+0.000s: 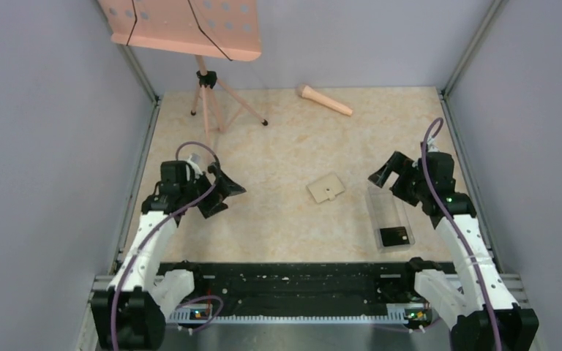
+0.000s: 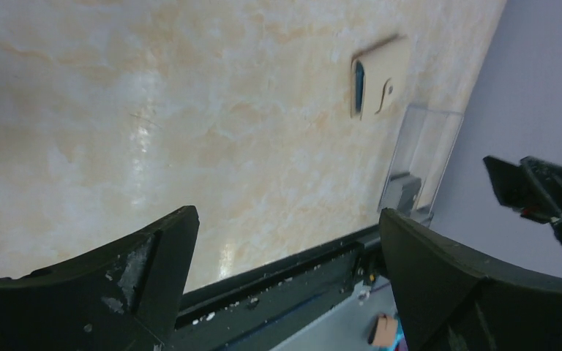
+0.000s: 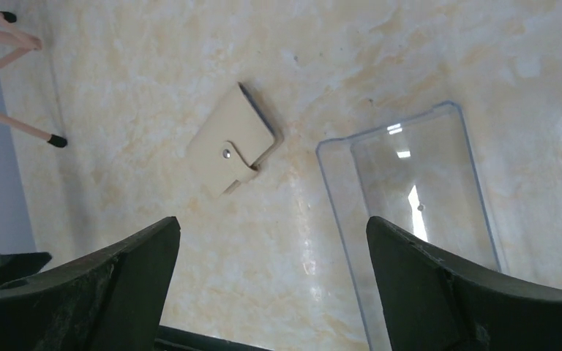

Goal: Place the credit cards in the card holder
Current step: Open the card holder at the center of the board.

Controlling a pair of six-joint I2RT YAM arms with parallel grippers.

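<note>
L gripper [image 1: 225, 197], R gripper [image 1: 389, 181]: jaws wide apart, nothing held.
Card holder [image 1: 326, 189] flat, snapped shut, just left of clear box [image 1: 388, 208]; dark card [image 1: 396, 236] at box's near end.

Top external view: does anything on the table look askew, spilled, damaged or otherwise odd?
Nothing looks spilled or damaged. The card holder lies closed, turned at an angle to the clear box beside it. A pink microphone-like object lies on its side near the far wall.
</note>
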